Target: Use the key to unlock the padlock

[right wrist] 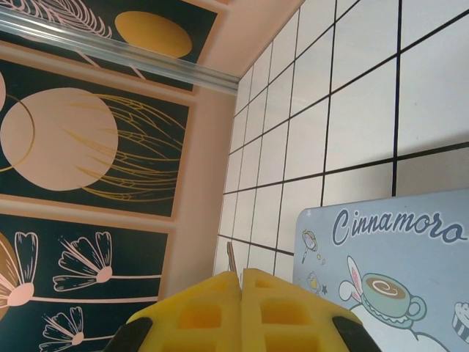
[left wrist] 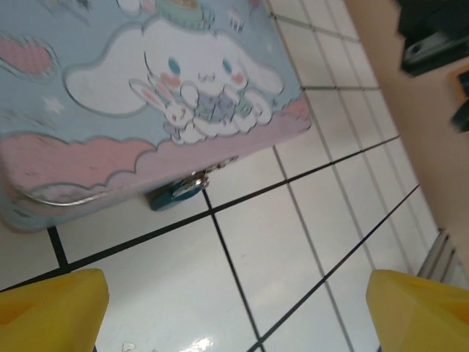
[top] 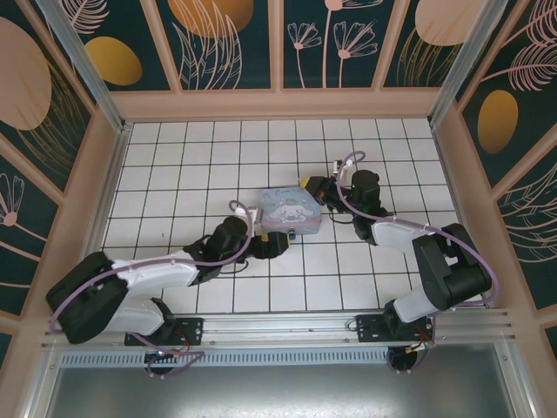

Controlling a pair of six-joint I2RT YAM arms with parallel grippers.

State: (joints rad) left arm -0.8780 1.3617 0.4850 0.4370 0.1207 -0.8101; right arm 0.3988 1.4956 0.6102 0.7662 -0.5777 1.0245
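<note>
Arms bend inward: left tool [left wrist: 234,312] spread low before padlock [left wrist: 176,192], right tool [right wrist: 240,286] pinching key [right wrist: 231,258] above tin [right wrist: 388,271].

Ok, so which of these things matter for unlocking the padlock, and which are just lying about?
For the job: padlock; key, seemingly the thin sliver pinched in the shut right gripper; open left gripper, facing the padlock.
Just there: tin, with the padlock at its edge; tiled floor; patterned walls.

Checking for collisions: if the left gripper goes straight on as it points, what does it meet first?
Likely the front edge of the tin, beside the padlock; the left gripper is open, depth unclear.
</note>
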